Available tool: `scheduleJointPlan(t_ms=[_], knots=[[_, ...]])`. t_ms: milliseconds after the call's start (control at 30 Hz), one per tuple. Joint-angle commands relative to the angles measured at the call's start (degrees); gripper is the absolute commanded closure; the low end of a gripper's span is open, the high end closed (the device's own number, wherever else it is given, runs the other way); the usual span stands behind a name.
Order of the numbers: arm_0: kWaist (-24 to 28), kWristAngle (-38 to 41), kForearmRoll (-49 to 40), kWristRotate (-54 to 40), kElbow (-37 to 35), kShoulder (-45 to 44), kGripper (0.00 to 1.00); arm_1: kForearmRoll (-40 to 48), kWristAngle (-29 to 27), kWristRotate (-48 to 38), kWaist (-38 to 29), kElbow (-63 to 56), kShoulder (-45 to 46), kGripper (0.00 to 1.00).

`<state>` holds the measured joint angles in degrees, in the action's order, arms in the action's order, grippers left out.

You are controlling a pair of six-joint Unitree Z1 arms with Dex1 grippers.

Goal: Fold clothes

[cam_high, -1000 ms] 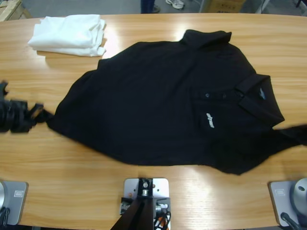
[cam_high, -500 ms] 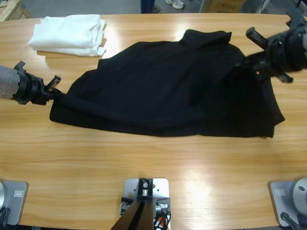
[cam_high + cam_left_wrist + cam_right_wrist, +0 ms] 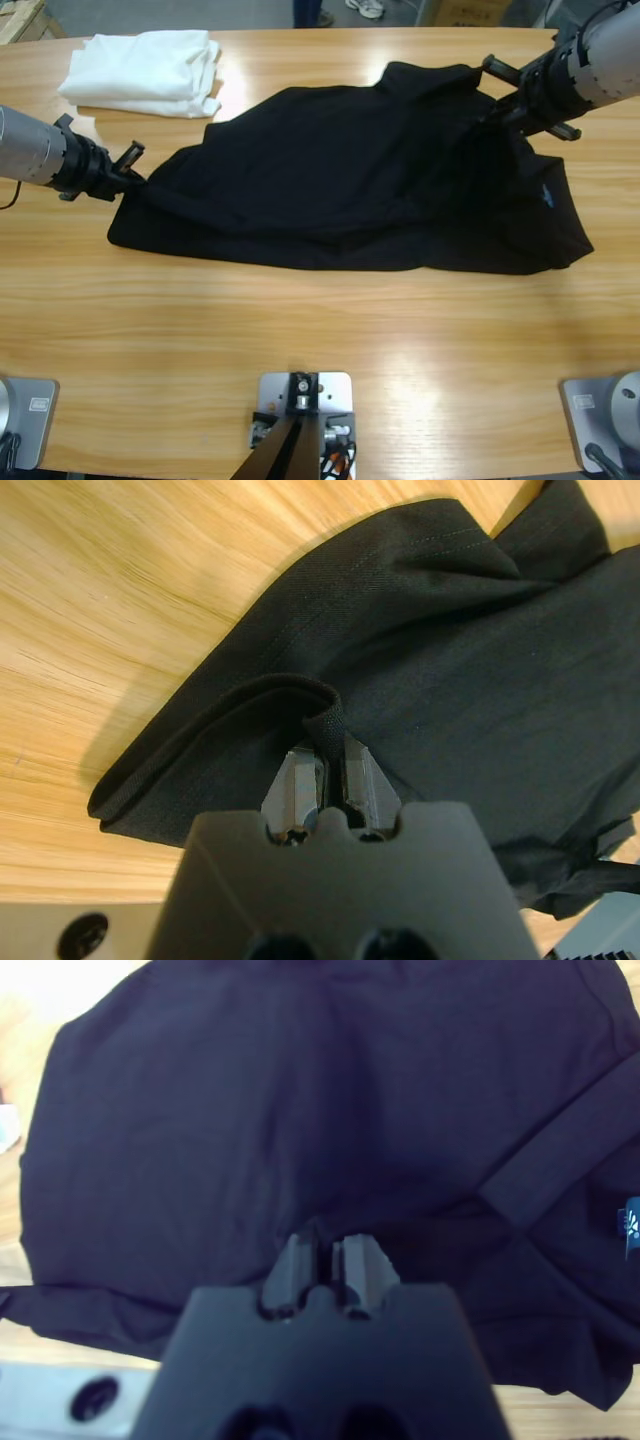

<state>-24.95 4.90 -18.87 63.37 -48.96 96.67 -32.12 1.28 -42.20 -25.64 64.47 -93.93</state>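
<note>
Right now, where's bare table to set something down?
The near strip between the black polo shirt and the table's front edge is bare. Also free: the far edge between the white folded pile and the shirt's top. Crowded: both shirt ends, where the left gripper and right gripper clamp fabric.

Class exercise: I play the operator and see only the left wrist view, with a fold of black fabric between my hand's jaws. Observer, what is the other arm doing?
Observer: The right hand is at the opposite end of the black polo shirt, and its jaws are shut on the fabric there.
Operator: Is anything else lying on the table?
Observer: Yes, a folded white garment pile sits on the wooden table, near the corner your left hand holds.
Operator: Which end has the collar?
Observer: A small blue neck tag shows at the right hand's end, so the collar is probably there.
</note>
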Motion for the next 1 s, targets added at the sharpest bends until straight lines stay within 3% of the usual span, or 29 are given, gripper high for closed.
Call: scheduleJointPlan(t_ms=[33, 67, 133, 267, 333, 400, 567, 700, 800, 1000], knots=[[0.1, -0.5, 0.5, -1.6, 1.8, 3.7, 1.000, 0.7, 0.7, 1.2, 1.1, -0.6, -2.8, 1.000], [0.1, -1.2, 0.6, -2.3, 1.6, 4.5, 1.000, 0.7, 0.8, 1.2, 1.1, -0.7, -2.8, 1.000], [0.1, -3.2, 0.6, -3.7, 1.1, 5.5, 0.376, 0.7, 0.9, 1.2, 1.1, -1.3, -2.7, 1.000], [1.8, -5.2, 0.6, -6.8, 1.4, 5.5, 0.466, 0.7, 0.7, 1.2, 1.1, -2.1, -2.5, 1.000], [1.8, -5.1, 1.2, -7.4, 0.9, 5.5, 0.433, 0.7, 0.8, 1.3, 1.1, -2.2, -2.7, 1.000], [1.8, -5.0, 2.0, -7.6, 0.9, 5.4, 0.318, 1.1, 0.9, 1.3, 1.0, -2.2, -3.0, 1.000], [2.3, -3.4, 3.4, -10.6, 1.0, 2.5, 0.350, 1.4, 0.9, 0.9, 0.1, -2.3, -2.6, 1.000], [-1.6, 1.5, 3.4, -14.8, 4.2, -4.2, 0.469, 1.2, 1.1, -1.4, -0.6, -2.5, -0.5, 1.000], [-6.3, 4.3, 3.4, -16.2, 7.9, -7.3, 0.475, 1.5, 1.0, -1.4, -0.6, -2.3, -1.0, 1.000], [-8.0, 6.3, 5.6, -15.8, 11.0, -5.8, 0.478, 0.8, -0.1, 2.6, 2.1, 1.5, -3.3, 1.000]])
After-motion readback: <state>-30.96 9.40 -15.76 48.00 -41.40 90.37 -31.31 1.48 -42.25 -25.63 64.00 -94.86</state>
